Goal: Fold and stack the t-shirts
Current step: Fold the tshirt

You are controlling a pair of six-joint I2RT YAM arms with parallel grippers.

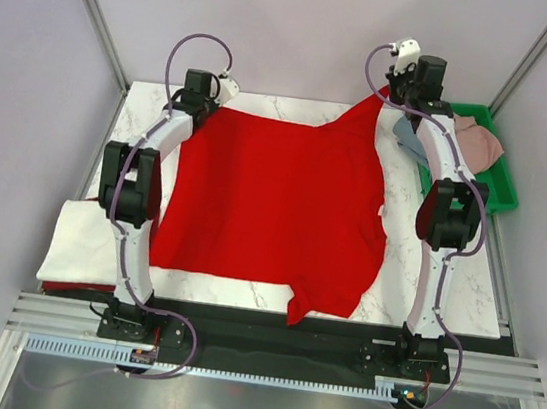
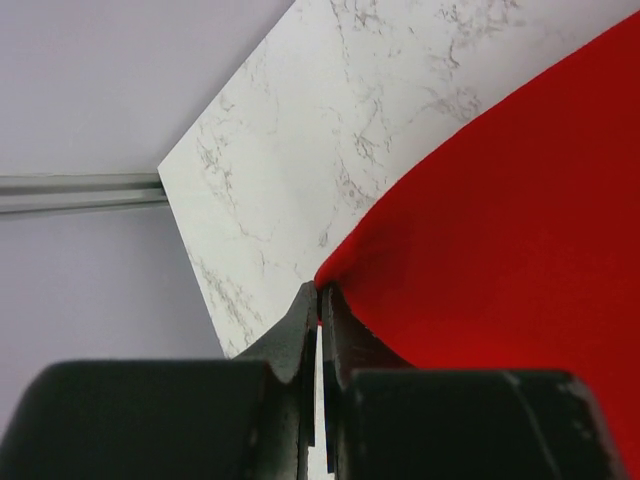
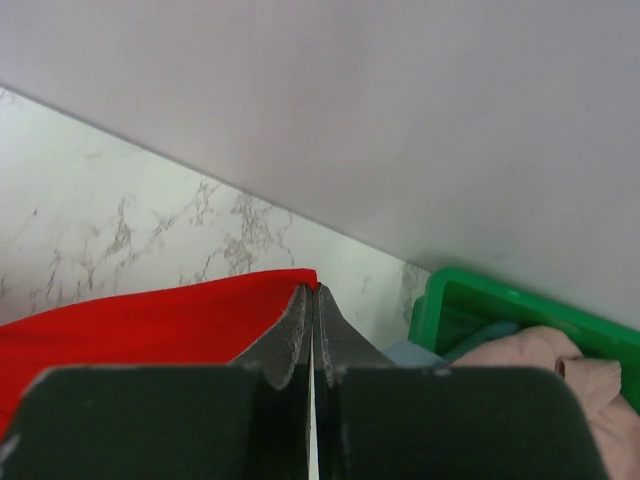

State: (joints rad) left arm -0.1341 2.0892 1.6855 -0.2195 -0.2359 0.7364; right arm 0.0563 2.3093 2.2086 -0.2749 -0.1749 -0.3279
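Observation:
A large red t-shirt (image 1: 274, 200) lies spread over the marble table (image 1: 242, 291). My left gripper (image 1: 219, 94) is shut on its far left corner (image 2: 335, 268), raised above the table. My right gripper (image 1: 387, 94) is shut on its far right corner (image 3: 300, 278) and holds it raised above the far edge. A folded white t-shirt (image 1: 82, 245) lies at the near left, with a red edge showing beneath it. A pale pink shirt (image 1: 480, 144) and a grey-blue shirt (image 1: 409, 134) lie in and over the green tray (image 1: 502, 189).
The green tray also shows in the right wrist view (image 3: 470, 305), close to the right of my right gripper. Grey walls with metal posts (image 1: 93, 4) close in the table on three sides. Bare marble (image 1: 470, 281) shows at the right.

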